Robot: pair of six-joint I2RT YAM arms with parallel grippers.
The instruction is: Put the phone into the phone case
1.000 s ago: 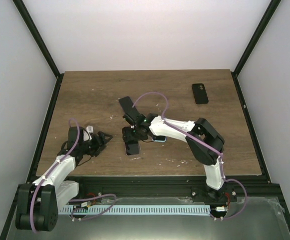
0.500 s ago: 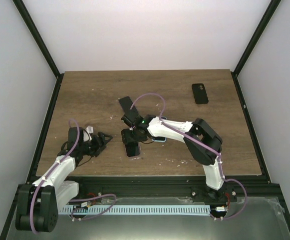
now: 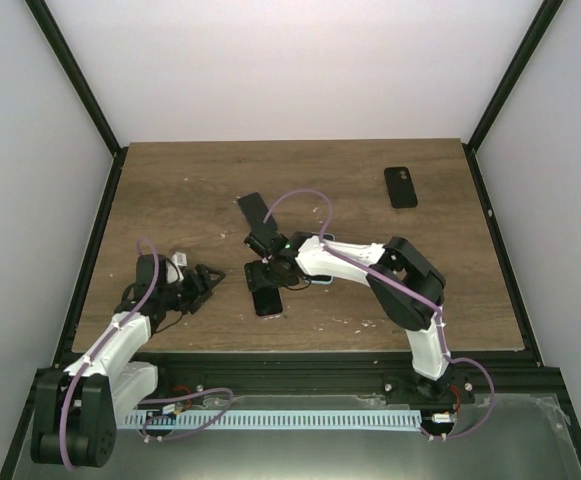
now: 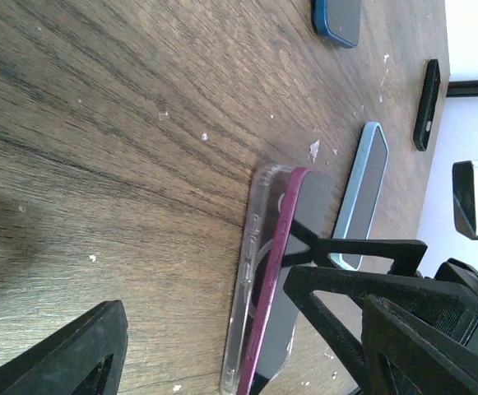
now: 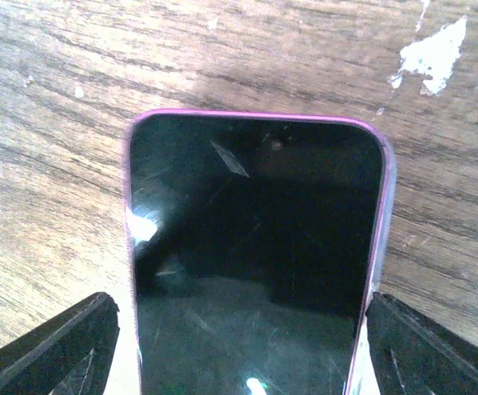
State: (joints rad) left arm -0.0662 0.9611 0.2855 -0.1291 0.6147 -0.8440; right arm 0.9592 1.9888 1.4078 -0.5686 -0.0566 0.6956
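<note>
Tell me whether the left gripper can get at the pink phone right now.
Probably yes: the left gripper, open, points at the pink phone with only table between, though the right gripper hangs over it.

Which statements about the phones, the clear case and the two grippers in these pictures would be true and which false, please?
1. The pink-edged phone with the dark screen lies between the fingers of the right gripper. True.
2. The left gripper grips the clear plastic phone case. False: it is open, holds nothing and sits beside the case.
3. A black phone lies alone near the far right corner of the wooden table. True.
4. The pink-edged phone lies screen down. False: its dark screen faces up at the right wrist camera.
5. The light-blue phone is stacked on the clear case. False: it lies on the table beside it.
</note>
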